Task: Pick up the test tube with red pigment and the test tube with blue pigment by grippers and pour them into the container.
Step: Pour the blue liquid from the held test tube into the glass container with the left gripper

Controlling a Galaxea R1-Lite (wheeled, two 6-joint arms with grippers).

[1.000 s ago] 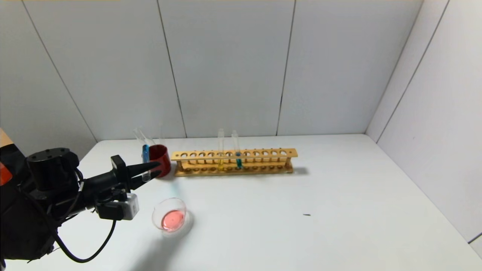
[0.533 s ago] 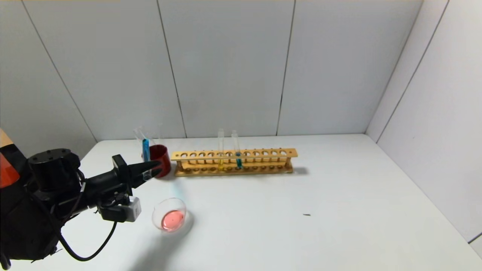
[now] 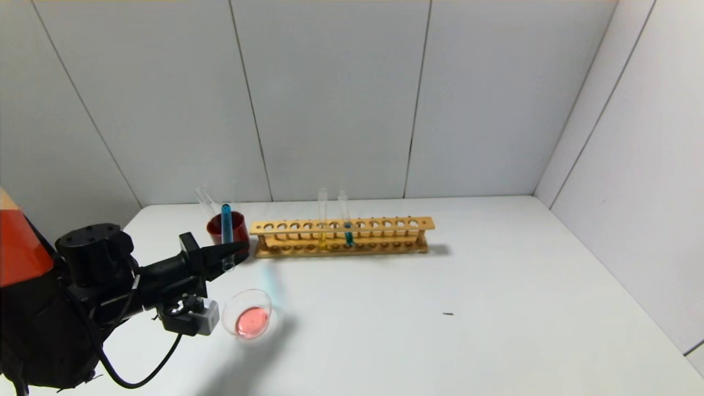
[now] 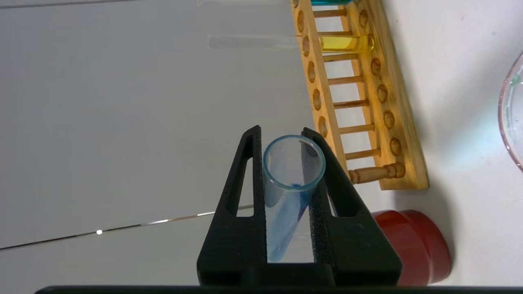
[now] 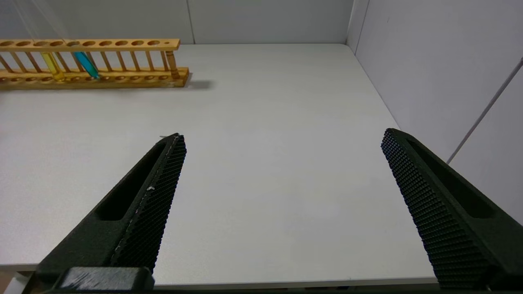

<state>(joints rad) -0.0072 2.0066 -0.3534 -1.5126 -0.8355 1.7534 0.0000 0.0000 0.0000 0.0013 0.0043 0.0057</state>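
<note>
1. Left black two-fingered gripper (image 3: 228, 254) is closed around the thin clear glass test tube with blue pigment (image 3: 226, 234), whose long axis lies nearly level.
2. From this gripper, the small round clear glass container (image 3: 247, 314) with pink-red liquid lies near, at about 5 o'clock and lower.
3. Right gripper (image 5: 282, 196) hangs idle, its textured fingers spread wide apart.
4. I judge that pouring needs a short move, then a tilt.
</note>
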